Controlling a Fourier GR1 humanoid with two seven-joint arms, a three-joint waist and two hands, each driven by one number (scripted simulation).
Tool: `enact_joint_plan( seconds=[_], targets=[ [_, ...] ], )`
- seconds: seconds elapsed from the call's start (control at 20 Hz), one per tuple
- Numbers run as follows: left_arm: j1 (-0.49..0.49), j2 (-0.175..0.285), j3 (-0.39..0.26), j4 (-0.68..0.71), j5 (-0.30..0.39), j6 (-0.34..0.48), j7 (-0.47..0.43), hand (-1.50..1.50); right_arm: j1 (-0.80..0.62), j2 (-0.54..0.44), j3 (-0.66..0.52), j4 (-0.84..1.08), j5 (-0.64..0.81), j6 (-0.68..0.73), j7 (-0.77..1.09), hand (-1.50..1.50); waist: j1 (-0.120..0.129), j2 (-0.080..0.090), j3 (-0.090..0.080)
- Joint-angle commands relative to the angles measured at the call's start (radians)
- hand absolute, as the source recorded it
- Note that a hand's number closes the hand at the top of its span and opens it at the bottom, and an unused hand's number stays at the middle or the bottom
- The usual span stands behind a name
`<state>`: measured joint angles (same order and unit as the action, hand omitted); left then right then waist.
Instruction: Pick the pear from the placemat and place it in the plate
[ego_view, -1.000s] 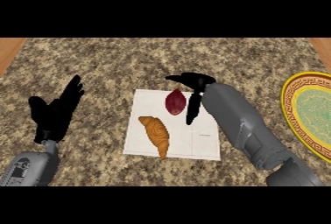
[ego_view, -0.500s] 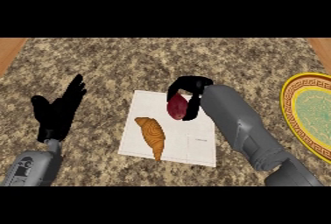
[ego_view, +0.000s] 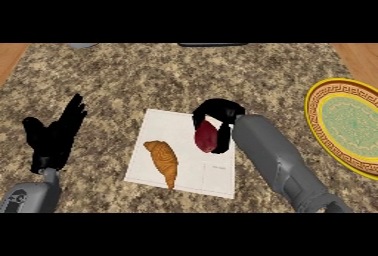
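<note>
Now, with my right hand (ego_view: 218, 110) curled over the pear (ego_view: 207, 139) lying under my fingers on the placemat (ego_view: 215, 177), I should cup it fully, lift straight up clear of the pastry (ego_view: 164, 161) left of them, then carry it to the plate (ego_view: 316, 115) well off right.

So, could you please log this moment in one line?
phase: grasp | right hand: curled round pear | pear: over placemat, not in plate | left hand: open, resting
</note>
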<state>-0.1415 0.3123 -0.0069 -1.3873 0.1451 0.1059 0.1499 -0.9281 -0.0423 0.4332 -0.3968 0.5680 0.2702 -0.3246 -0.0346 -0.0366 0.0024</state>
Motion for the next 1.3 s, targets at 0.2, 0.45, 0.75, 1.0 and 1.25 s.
enact_joint_plan(
  seconds=[0.2, 0.45, 0.75, 1.0, 1.25],
  targets=[
    [0.043, 0.030, 0.047, -0.020, 0.010, 0.016, 0.016, 0.00, 0.221, -0.166, 0.050, -0.265, 0.081, -0.256, 0.004, 1.50, -0.089, -0.016, -0.005],
    [0.076, 0.033, 0.069, -0.003, 0.021, 0.017, 0.005, 0.00, 0.272, -0.257, -0.070, -0.486, 0.031, -0.444, 0.015, 1.50, -0.132, -0.026, -0.005],
    [0.141, 0.037, 0.069, -0.036, 0.021, 0.000, -0.037, 0.00, 0.389, -0.398, -0.206, -0.750, -0.009, -0.565, 0.112, 1.50, -0.120, -0.020, -0.006],
    [0.081, 0.009, 0.032, -0.044, -0.004, 0.015, -0.016, 0.00, 0.588, -0.499, -0.312, -1.000, -0.121, -0.502, 0.226, 1.50, -0.080, 0.010, -0.004],
    [0.051, -0.011, 0.005, -0.073, -0.006, 0.002, 0.012, 0.00, 0.813, -0.597, -0.446, -1.246, -0.220, -0.460, 0.311, 1.50, -0.018, 0.025, -0.003]
  ],
)
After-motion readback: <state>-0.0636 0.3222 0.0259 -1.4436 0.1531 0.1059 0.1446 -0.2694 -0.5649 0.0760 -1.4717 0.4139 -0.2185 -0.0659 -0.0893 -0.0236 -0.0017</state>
